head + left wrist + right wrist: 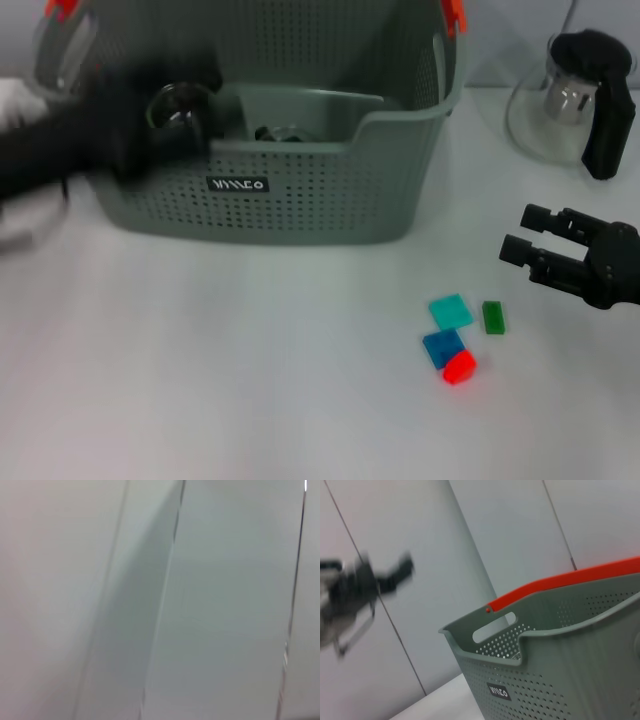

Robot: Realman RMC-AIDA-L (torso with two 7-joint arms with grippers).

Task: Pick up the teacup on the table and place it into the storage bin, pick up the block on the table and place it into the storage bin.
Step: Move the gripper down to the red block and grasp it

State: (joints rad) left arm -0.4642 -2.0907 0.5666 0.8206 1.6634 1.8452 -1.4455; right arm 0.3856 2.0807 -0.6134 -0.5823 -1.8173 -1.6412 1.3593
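Left hand [165,125], blurred, open and moving at the storage bin [300,195] rim; the glass teacup is in the bin. Right hand [520,250], fingers spread, hovers near blocks [455,340] on the worktop [250,350].

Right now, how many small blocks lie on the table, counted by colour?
Teal block: 1
Green block: 1
Blue block: 1
Red block: 1
Total: 4 blocks, all on the table, none in the storage bin.
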